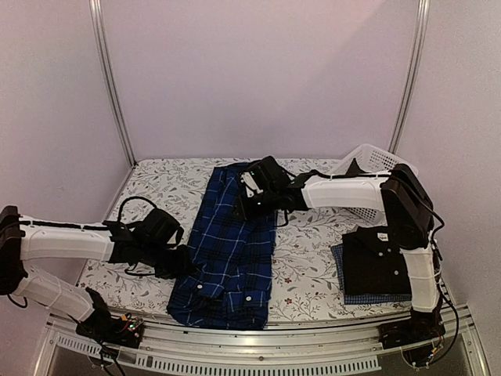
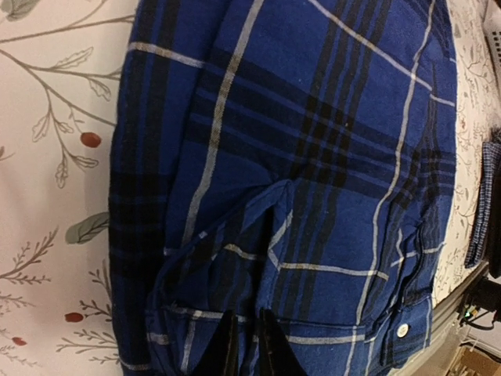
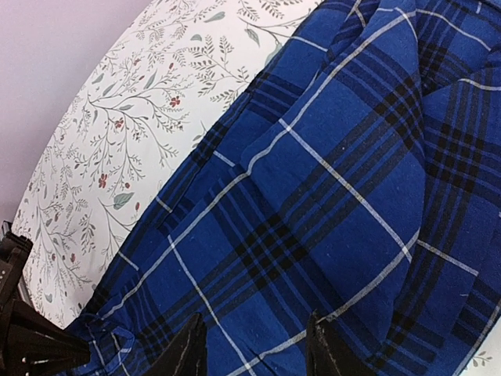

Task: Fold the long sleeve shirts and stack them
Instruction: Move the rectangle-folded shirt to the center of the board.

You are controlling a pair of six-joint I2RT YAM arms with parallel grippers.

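The dark blue plaid shirt (image 1: 231, 251) lies as a long strip down the middle of the table. It fills the left wrist view (image 2: 313, 157) and the right wrist view (image 3: 337, 196). My left gripper (image 1: 185, 263) is at the shirt's left edge near the front, its fingers nearly together with a thin fold of plaid cloth pinched between them (image 2: 249, 348). My right gripper (image 1: 247, 200) is open just above the shirt's upper part, with the cloth showing between its spread fingers (image 3: 254, 352). The black shirt (image 1: 377, 254) lies folded on the folded blue check shirt (image 1: 368, 298) at the right.
A white lattice basket (image 1: 374, 160) stands tilted at the back right behind the right arm. The floral table cover (image 1: 164, 184) shows on both sides of the plaid shirt. The table's front rail (image 1: 258, 338) runs close to the shirt's lower end.
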